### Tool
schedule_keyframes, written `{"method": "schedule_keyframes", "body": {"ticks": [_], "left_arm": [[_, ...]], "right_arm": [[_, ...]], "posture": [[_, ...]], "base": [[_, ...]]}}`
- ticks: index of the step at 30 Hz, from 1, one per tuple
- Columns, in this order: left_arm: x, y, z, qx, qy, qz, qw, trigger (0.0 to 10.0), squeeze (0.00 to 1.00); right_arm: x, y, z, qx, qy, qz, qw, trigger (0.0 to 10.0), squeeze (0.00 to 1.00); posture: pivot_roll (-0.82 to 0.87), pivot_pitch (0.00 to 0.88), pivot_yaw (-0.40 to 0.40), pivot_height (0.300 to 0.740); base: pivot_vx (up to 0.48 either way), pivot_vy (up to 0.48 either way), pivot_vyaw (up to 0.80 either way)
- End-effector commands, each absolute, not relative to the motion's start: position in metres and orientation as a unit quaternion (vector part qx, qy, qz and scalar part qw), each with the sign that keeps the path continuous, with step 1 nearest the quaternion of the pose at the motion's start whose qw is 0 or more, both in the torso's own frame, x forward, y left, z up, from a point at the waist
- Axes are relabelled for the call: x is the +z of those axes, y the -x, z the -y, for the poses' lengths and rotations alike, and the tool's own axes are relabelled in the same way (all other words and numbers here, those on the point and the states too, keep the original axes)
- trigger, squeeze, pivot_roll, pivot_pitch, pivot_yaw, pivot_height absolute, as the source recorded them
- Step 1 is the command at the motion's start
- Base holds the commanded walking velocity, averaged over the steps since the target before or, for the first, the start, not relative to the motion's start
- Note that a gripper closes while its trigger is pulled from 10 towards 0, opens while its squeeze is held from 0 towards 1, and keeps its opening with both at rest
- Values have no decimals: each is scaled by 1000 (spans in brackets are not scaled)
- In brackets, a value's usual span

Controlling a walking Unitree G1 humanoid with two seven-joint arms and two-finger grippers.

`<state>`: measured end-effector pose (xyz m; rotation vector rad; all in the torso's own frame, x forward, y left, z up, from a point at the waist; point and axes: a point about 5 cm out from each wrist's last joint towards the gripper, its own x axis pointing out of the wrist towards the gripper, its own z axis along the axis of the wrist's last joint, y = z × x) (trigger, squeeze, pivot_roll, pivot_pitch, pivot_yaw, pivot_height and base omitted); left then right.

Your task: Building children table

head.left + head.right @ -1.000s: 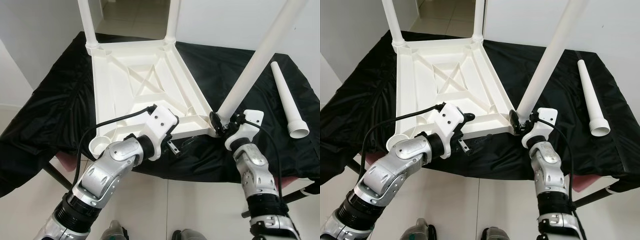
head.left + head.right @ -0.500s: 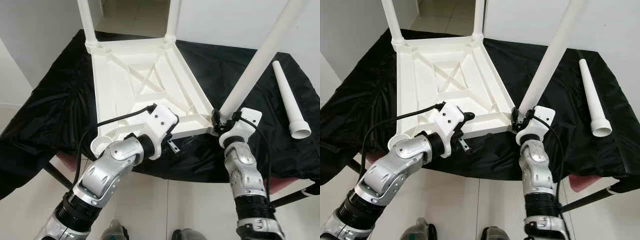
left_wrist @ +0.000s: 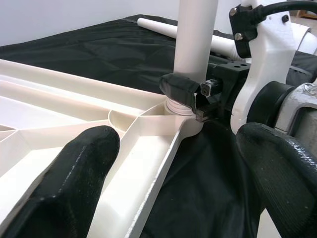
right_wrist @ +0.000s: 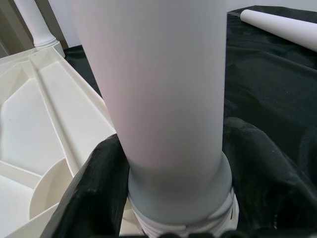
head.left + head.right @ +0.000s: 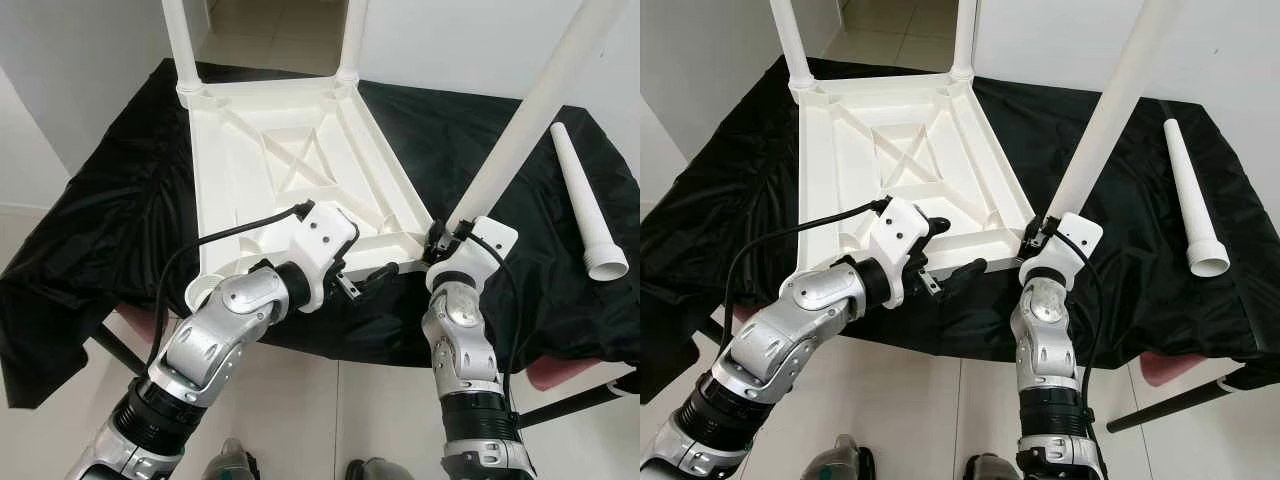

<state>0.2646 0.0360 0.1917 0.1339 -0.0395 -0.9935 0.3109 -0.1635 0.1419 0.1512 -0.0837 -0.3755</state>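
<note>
Fitting a white leg into an upturned children's table on a black-draped worktop.

Lying upside down across the centre and upper left of the frame is the white tabletop, with two legs already standing up from its far corners at the top edge. Hovering at the near edge of the tabletop, lower centre, the left hand is spreading its black fingers wide, gripping nothing. Just right of it, the right hand is closing around the base of a slanting white leg, holding it seated in the near right corner socket. Resting on the black cloth at the far right is a loose leg.
</note>
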Motion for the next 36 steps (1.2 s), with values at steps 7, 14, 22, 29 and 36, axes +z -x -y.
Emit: {"method": "schedule_keyframes", "body": {"ticks": [7, 14, 22, 29, 36], "left_arm": [[192, -263, -34, -510, -62, 20, 857, 10000, 0], [194, -264, -34, -507, -62, 22, 859, 10000, 0], [195, -266, -35, -503, -63, 25, 862, 10000, 0], [196, -268, -35, -498, -62, 29, 864, 10000, 0], [195, -267, -33, -500, -62, 29, 863, 10000, 0]], "right_arm": [[150, -311, 163, -182, -80, 59, 978, 10000, 953], [152, -312, 160, -153, -88, 68, 982, 10000, 1000], [153, -316, 165, -138, -86, 66, 985, 10000, 1000], [151, -322, 168, -85, -79, 57, 992, 10000, 1000], [147, -329, 173, -6, -69, 41, 997, 10000, 0]], "posture": [[47, 47, -26, 740], [53, 48, -25, 740], [54, 42, -28, 740], [54, 32, -35, 740], [56, 26, -37, 740]], "base": [[0, 0, 0], [0, 0, 0], [0, 0, 0], [0, 0, 0], [0, 0, 0]]}}
